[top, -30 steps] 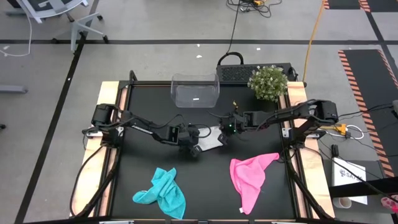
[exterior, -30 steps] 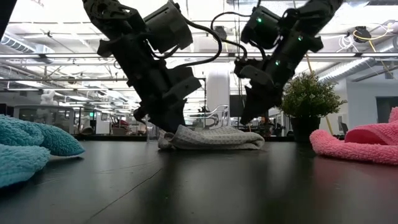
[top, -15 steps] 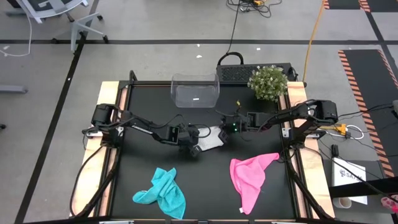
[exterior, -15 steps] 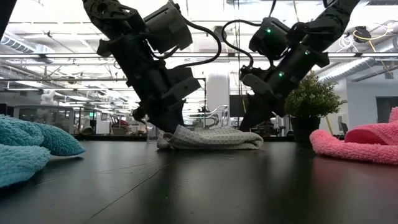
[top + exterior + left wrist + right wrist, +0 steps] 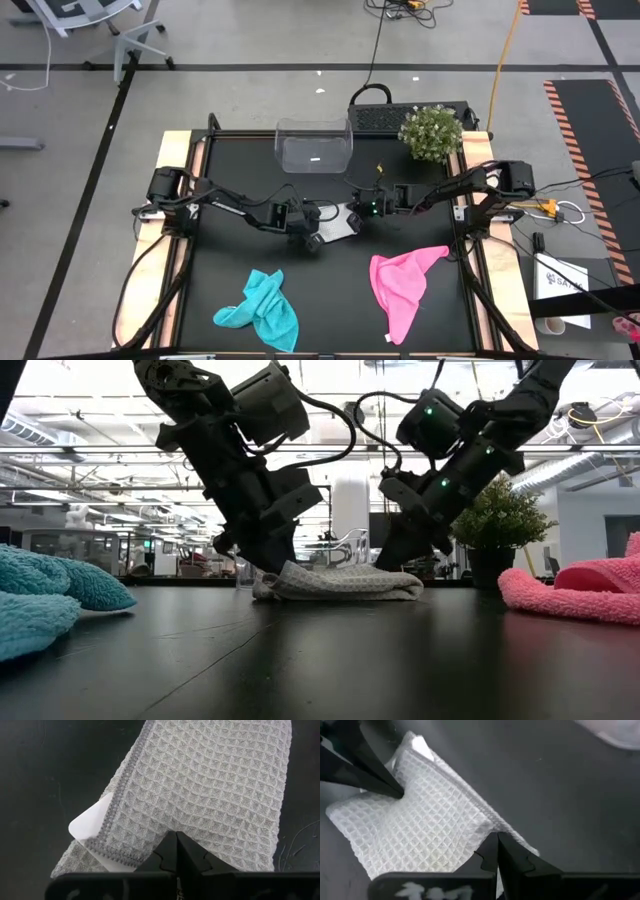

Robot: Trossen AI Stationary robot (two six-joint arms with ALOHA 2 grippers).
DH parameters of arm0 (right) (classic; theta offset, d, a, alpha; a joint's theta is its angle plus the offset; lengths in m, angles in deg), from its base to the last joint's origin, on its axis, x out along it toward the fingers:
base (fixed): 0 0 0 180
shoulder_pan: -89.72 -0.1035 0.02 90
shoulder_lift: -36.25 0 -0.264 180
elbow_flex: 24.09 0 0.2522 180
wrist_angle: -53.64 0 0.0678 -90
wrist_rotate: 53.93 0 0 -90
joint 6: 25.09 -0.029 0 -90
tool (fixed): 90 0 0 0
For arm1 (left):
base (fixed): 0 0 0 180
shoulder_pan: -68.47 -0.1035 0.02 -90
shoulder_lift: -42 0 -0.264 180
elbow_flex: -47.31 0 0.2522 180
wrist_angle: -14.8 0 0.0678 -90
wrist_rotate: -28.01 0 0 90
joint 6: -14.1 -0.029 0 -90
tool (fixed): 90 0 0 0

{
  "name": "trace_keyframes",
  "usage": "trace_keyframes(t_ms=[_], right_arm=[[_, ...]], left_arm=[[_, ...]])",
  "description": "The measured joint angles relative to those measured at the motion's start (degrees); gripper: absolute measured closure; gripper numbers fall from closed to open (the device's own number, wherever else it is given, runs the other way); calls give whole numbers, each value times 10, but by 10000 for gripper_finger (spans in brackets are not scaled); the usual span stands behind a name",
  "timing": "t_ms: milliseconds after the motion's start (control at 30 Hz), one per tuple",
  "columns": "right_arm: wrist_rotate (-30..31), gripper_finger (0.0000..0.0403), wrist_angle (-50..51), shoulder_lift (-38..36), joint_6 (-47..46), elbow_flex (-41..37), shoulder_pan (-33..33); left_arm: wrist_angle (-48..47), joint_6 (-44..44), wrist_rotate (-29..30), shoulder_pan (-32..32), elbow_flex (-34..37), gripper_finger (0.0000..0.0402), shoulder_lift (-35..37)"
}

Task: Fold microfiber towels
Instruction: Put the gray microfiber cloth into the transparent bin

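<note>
Lying folded at the middle of the black table (image 5: 220,280), the grey-white towel (image 5: 338,222) is pinned at both ends. The left gripper (image 5: 313,240) presses its clenched fingers onto the towel's left end, beside a small white tag (image 5: 90,822); the right gripper (image 5: 362,211), fingers likewise clenched together, bears on the right end. Neither visibly has cloth between its fingers.

Nearer the front edge, the teal towel (image 5: 260,310) lies crumpled to the left and the pink towel (image 5: 402,285) sprawls to the right, both well apart from the grey one and from each other.

At the far side stand a clear plastic bin (image 5: 314,144) and, to its right, a small potted plant (image 5: 432,133), with a black box (image 5: 375,117) between them. None of these lies between the grippers and the towel.
</note>
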State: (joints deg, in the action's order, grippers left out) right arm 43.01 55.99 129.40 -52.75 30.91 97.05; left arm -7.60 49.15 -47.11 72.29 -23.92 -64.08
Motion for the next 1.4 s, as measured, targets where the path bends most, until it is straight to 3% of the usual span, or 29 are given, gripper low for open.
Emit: trace_keyframes(t_ms=[233, 667, 833, 967, 1233, 1400], right_arm=[[4, 403, -19, 32, 42, 0, 12], [5, 403, 12, 2, 97, 0, 66], [-78, 403, -1, -2, 73, 0, 55], [-132, 403, -20, -3, 64, 0, 3], [-39, 403, -21, 12, 88, 0, -56], [-38, 403, -11, 34, 95, 0, -43]], left_arm=[[-3, 9, -2, 0, 0, 396, 0], [-14, 12, -8, 0, 0, 393, 0], [-19, 12, -8, 0, 0, 398, 1], [-19, 12, -8, 0, 0, 394, 1], [-19, 9, -12, 0, 0, 392, 1], [-22, 8, -13, 0, 0, 398, 1]])
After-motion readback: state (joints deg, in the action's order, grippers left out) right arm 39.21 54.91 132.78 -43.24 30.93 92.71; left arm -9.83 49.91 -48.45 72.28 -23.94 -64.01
